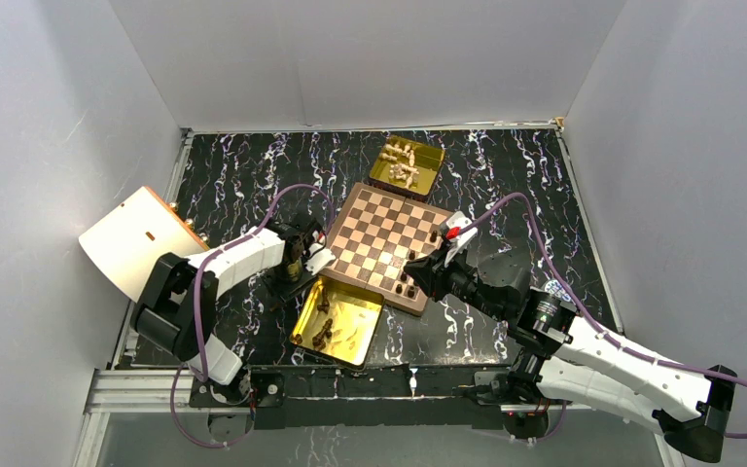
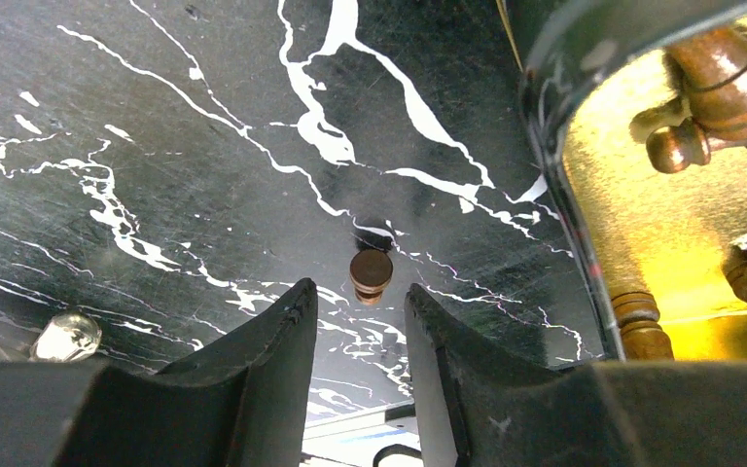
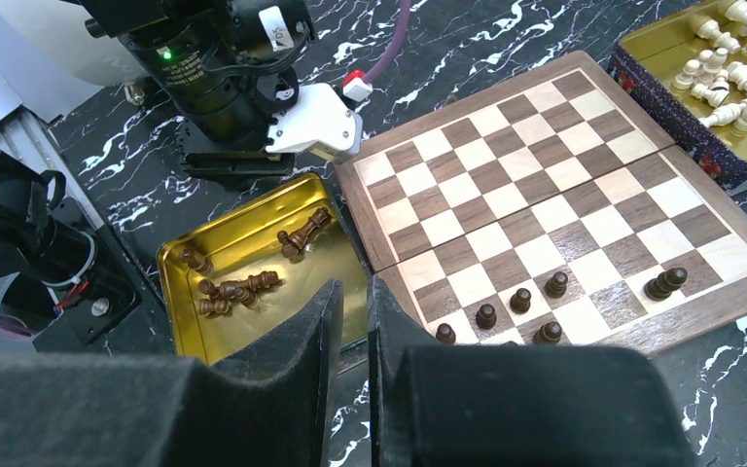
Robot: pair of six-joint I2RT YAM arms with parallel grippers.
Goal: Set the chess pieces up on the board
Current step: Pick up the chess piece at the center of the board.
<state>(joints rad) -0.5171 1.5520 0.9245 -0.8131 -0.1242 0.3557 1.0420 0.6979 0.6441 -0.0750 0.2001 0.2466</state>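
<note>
We see a handful of dark chess pieces (image 3: pixel 520 300) standing on the board (image 3: pixel 545 175), all on squares along its lower right edge in the right wrist view; the board itself lies at the middle of the overhead view, turned cornerwise on the black, white-veined counter (image 1: pixel 253 175). More dark pieces (image 3: pixel 238 290) lie tumbled in a gold tray (image 3: pixel 243 243) just beside the board's lower left side. One lone dark piece (image 2: pixel 371 272) rests on the counter to the left of that tray's rim, at the centre of the left wrist view. The left jaws stand spread at the bottom of that view, their tips just short of the lone piece and not touching it. The right jaws hang low in the right wrist view, over the seam between tray and board, drawn close with only a narrow slit between them; we cannot tell whether anything is pinched there. A second gold tray (image 3: pixel 671 119) holding cream pieces (image 3: pixel 700 70) sits just beside the board's upper right side
</note>
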